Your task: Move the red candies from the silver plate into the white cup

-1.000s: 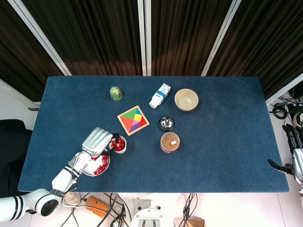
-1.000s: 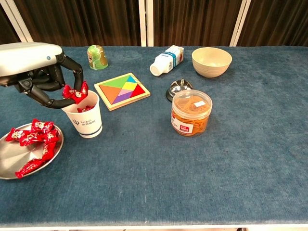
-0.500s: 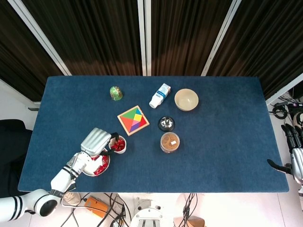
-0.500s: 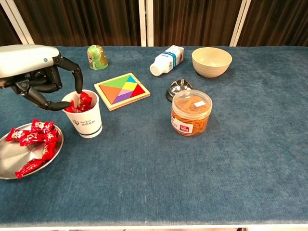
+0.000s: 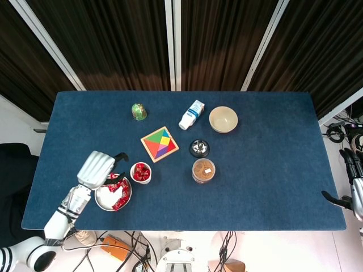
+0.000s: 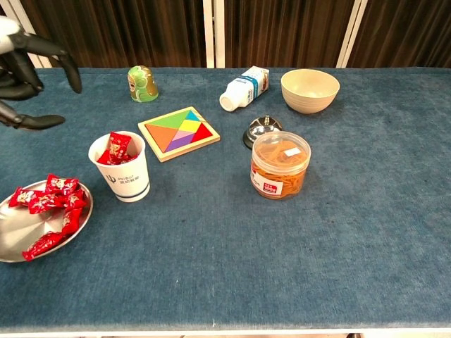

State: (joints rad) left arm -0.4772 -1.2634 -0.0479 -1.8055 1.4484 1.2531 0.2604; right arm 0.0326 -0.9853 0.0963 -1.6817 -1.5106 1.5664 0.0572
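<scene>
Here the left hand (image 5: 97, 169) hangs above the counter (image 5: 272, 170) just left of the white cup (image 6: 120, 167), fingers spread and curved with nothing in them; in the chest view only its dark fingers (image 6: 28, 53) show at the upper left edge. The cup stands upright with red candies (image 6: 117, 148) poking above its rim. Just beside it, toward the near left corner, lies the silver plate (image 6: 14, 243), with more red candies bunched along its right side. The right hand (image 5: 354, 190) sits off the far right edge of the counter, partly cut by the frame, and whether it is open or closed I cannot tell.

Behind the cup lies a coloured puzzle board (image 6: 179, 132). A small green pot (image 6: 142, 83) stands toward the back left. A white bottle (image 6: 244, 88) lies on its side next to a beige bowl (image 6: 310, 90). A round clear tub (image 6: 280, 164) stands in the middle, with a small bell (image 6: 260, 129) just behind it
</scene>
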